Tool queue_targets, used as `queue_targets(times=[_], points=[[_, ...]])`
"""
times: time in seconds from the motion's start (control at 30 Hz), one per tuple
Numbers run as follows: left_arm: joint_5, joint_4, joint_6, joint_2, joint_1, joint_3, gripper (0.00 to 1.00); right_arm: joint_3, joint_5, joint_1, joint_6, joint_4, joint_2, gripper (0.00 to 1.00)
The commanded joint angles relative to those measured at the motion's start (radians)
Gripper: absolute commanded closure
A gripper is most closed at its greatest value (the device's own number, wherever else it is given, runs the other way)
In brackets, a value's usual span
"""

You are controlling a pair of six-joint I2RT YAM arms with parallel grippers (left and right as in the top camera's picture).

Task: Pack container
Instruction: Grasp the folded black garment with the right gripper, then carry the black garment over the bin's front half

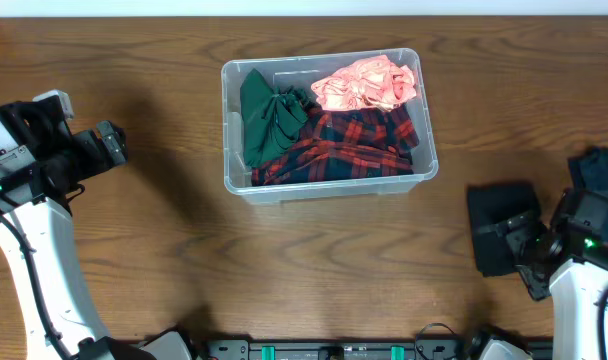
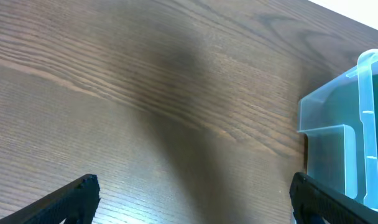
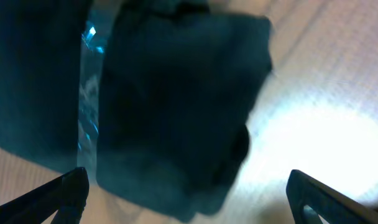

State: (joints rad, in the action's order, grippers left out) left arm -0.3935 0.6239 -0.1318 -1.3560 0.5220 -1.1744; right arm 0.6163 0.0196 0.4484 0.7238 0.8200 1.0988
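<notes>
The container point(image 1: 329, 178), a clear plastic tub, stands at the back middle of the table. It holds a green cloth point(image 1: 269, 118), a pink cloth point(image 1: 369, 83) and a red plaid cloth point(image 1: 349, 148). My left gripper point(image 1: 114, 148) hovers open to the tub's left, apart from it; in the left wrist view only bare wood lies between its fingertips point(image 2: 83, 190) and the container's corner point(image 2: 338, 130) shows at the right. My right gripper point(image 1: 516, 245) hangs open just above a dark folded cloth point(image 1: 496, 222), which fills the right wrist view point(image 3: 176, 93) without being gripped.
Another dark blue cloth point(image 1: 599, 168) lies at the right edge behind the right arm. The wooden table point(image 1: 284, 270) shows bare wood in front of the tub. Arm bases and cables line the front edge point(image 1: 334, 350).
</notes>
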Motion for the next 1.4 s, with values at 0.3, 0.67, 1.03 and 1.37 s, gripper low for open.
queue_targets(times=[0.3,0.67,1.03,1.37], points=[[-0.01,0.0,-0.01,-0.002,0.005,-0.005,0.02,-0.13,-0.005,0.011,-0.035,-0.204,0.114,0.07],[-0.01,0.0,-0.01,-0.002,0.005,-0.005,0.02,-0.129,-0.076,0.009,-0.195,-0.367,0.149,0.99],[-0.01,0.0,-0.01,-0.002,0.005,-0.005,0.02,0.128,-0.463,0.008,-0.43,-0.311,0.082,0.99],[-0.01,0.0,-0.01,-0.002,0.005,-0.005,0.02,0.39,-0.81,-0.154,-0.576,-0.291,-0.004,0.99]])
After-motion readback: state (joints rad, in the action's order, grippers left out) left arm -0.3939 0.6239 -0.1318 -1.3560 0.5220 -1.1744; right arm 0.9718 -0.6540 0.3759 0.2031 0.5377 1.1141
